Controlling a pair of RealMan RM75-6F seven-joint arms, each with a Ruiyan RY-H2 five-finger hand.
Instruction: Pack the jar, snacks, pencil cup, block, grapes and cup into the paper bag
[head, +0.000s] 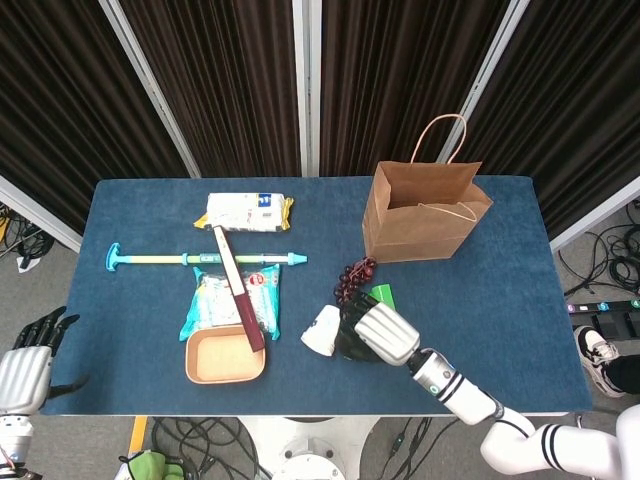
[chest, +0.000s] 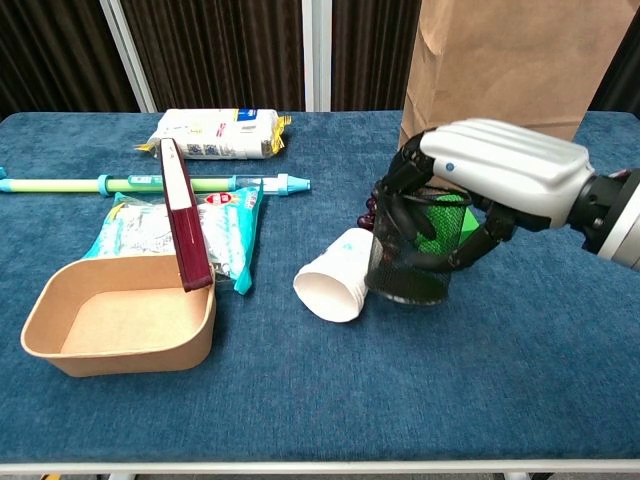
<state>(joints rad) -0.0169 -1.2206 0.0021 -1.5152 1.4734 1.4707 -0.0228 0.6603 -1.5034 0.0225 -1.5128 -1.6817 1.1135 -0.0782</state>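
Observation:
My right hand (chest: 490, 185) (head: 382, 334) grips the black mesh pencil cup (chest: 412, 250) by its rim and holds it tilted just above the table. A white paper cup (chest: 335, 277) (head: 322, 329) lies on its side right beside it to the left. The green block (chest: 440, 222) shows through the mesh behind the cup, and the dark grapes (head: 352, 279) lie just beyond. The brown paper bag (head: 424, 211) (chest: 505, 65) stands open at the back right. Two snack packs lie at left: a white one (head: 247, 211) and a blue-green one (head: 232, 300). My left hand (head: 28, 350) hangs off the table's left edge, fingers apart.
A tan cardboard tray (chest: 115, 327) sits at front left with a maroon book (chest: 184, 215) leaning on its rim. A long teal and yellow stick (head: 205, 259) lies across the left half of the blue table (chest: 300, 400).

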